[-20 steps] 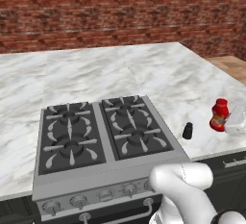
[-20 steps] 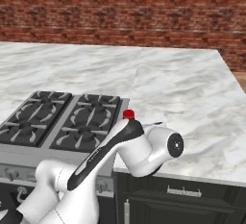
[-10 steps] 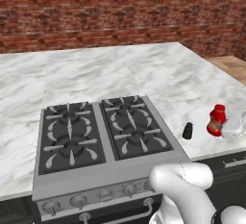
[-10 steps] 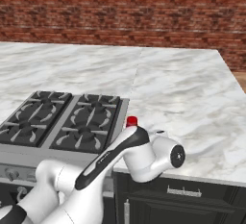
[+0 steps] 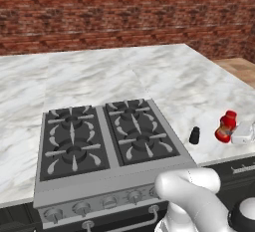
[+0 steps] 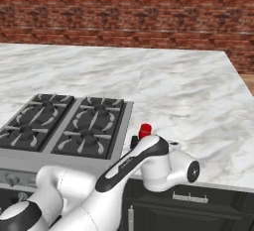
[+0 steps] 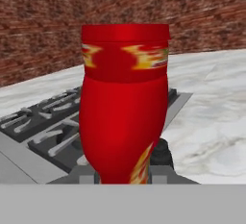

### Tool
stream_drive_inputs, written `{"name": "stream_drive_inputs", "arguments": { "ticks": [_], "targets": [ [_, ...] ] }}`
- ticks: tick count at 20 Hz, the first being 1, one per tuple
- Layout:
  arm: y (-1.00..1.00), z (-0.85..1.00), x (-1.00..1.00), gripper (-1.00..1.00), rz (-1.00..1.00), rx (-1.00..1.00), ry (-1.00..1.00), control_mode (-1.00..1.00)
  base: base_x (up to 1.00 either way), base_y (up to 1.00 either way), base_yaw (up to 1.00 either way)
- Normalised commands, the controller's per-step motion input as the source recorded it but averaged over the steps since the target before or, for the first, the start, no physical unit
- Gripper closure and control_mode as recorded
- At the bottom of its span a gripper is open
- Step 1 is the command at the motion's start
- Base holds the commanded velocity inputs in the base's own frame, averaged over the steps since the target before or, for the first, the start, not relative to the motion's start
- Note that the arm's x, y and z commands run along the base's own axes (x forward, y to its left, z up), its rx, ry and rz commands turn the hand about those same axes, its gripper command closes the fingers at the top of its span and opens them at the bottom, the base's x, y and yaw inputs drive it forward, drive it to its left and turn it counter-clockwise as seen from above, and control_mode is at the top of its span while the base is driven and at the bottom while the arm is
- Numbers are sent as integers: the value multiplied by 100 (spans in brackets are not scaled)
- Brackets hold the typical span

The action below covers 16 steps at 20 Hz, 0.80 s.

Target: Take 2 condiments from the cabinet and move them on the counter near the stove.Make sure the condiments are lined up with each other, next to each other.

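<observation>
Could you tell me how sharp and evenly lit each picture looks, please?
Left base view: flat light, faint shadow under the small black shaker bottle. Right base view: crisp, white arm hides most of the rounded red bottle. Hand view: that bottle looms close, label smeared, brick soft.

Two condiment bottles are showing on the counter [image 5: 164,76]: one red bottle [image 5: 226,126] and one small black bottle [image 5: 194,135]. One stove [image 5: 107,146] is sitting in the marble, carrying four burners under black grates. Along its steel front, knobs are showing in a row; five seem to be visible in the left base view, though the arm is covering part of that row, so the count is uncertain. One oven door handle is running below them. One brick wall [image 5: 124,14] is standing behind.
</observation>
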Motion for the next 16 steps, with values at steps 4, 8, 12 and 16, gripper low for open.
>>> {"name": "stream_drive_inputs", "arguments": {
  "ticks": [4, 8, 12, 16],
  "targets": [
    [-4, -24, 2, 100, 0, 0, 0, -100, 0, 0, 0],
    [0, -20, 9, 100, 0, 0, 1, -100, 0, 0, 0],
    [-1, -17, 8, 100, 0, 0, 0, -100, 0, 0, 0],
    [-2, -15, 6, 100, 0, 0, 0, -100, 0, 0, 0]
  ]
}}
